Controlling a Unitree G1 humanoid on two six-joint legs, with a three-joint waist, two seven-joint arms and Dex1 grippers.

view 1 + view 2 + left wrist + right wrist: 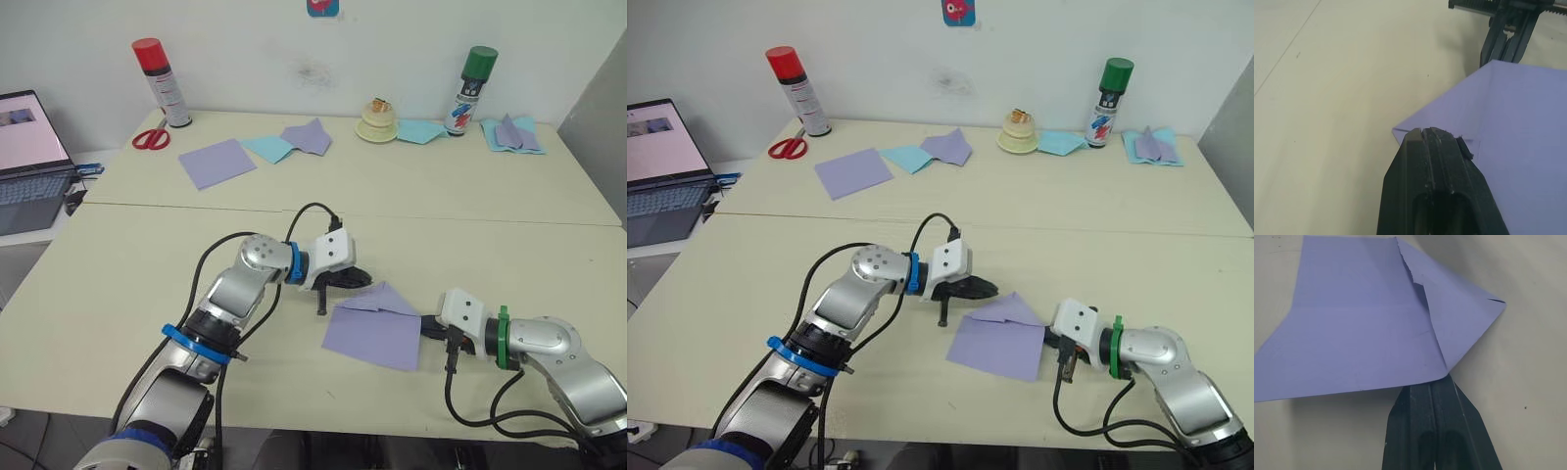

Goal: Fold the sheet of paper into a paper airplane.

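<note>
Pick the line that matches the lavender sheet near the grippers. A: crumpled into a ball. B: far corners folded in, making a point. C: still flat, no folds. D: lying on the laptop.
B: the sheet lies on the table with its far corners folded in to a point between the left gripper and right gripper.

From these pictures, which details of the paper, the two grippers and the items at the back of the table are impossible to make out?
- Right wrist view: the right gripper tips go under the sheet of paper; whether they pinch its edge is hidden.
- Left wrist view: the shut left gripper covers the paper corner beneath it.
- Left eye view: the label on the green-capped spray can is too small to read.
- Left eye view: the laptop is cut off by the picture edge.
</note>
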